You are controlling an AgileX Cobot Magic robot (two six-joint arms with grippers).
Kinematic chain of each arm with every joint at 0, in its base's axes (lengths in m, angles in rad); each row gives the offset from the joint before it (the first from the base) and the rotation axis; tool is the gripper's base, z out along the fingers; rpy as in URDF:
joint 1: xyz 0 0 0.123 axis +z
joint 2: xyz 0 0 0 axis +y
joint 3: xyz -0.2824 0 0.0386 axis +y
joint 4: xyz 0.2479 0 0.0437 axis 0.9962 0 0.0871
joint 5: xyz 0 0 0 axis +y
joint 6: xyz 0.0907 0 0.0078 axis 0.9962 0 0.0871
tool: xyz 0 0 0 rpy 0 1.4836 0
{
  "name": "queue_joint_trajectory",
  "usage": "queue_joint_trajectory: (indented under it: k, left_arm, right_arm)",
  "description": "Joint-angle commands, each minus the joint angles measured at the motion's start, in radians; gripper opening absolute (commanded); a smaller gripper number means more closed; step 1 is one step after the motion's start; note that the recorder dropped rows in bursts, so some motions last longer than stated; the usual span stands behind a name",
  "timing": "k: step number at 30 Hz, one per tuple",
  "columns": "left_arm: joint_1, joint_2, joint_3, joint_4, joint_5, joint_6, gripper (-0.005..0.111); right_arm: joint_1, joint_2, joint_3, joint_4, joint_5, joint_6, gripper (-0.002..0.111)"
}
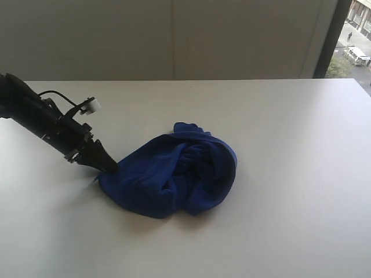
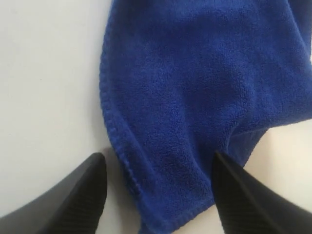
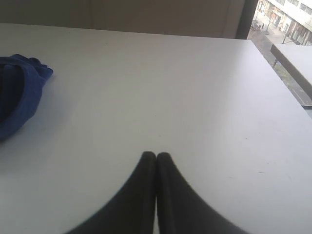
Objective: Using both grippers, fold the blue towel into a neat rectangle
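Showing a deep royal-blue soft microfibre towel (image 1: 174,174) heaped in a loose, rumpled mound near the middle of a plain white tabletop (image 1: 290,174), with deep creases and a dark hollow on top; not yet flat or rectangular. Puts the black parallel-jaw left gripper (image 1: 107,164) low at the mound's left edge, angled down toward the table. From the left wrist, finds its jaws spread wide, with black ribbed fingers (image 2: 87,190) flanking a stitched corner of the cloth: one over bare table just beside the hem, the other overlapping a fold, contact impossible to tell; nothing pinched. Finds the black right gripper (image 3: 156,156) outside the exterior view, jaws pressed together on nothing, above bare table, well apart from the towel.
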Motion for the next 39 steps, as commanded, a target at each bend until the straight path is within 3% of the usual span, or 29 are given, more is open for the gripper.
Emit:
queue_joint_trajectory:
  k: [1, 12, 14, 22, 23, 25, 31, 39]
  left_arm:
    - [-0.028, 0.0, 0.001, 0.065, -0.004, -0.013, 0.067]
    - [-0.073, 0.0, 0.001, 0.083, 0.038, -0.015, 0.067]
    - [-0.084, 0.0, 0.001, 0.09, 0.038, -0.017, 0.062]
    - [-0.097, 0.0, 0.001, 0.112, -0.043, -0.017, 0.028]
    - [-0.097, 0.0, 0.001, 0.112, -0.051, -0.017, 0.022]
    - [-0.097, -0.003, -0.006, 0.142, -0.034, -0.033, 0.0]
    - [-0.097, -0.179, -0.104, 0.372, 0.042, -0.17, 0.0]
    - [-0.097, -0.437, -0.195, 0.401, -0.025, -0.167, 0.0]
  right_arm:
    - [-0.006, -0.006, 0.007, -0.003, -0.011, -0.005, 0.0]
    - [-0.006, -0.006, 0.007, -0.003, -0.011, -0.005, 0.0]
    - [-0.006, -0.006, 0.007, -0.003, -0.011, -0.005, 0.0]
    - [-0.006, -0.006, 0.007, -0.003, -0.011, -0.005, 0.0]
    - [-0.006, -0.006, 0.007, -0.003, -0.011, -0.005, 0.0]
    - [-0.006, -0.006, 0.007, -0.003, -0.011, -0.005, 0.0]
    - [-0.006, -0.006, 0.007, -0.003, -0.011, -0.005, 0.0]
    - [-0.006, -0.006, 0.007, -0.001, -0.011, -0.005, 0.0]
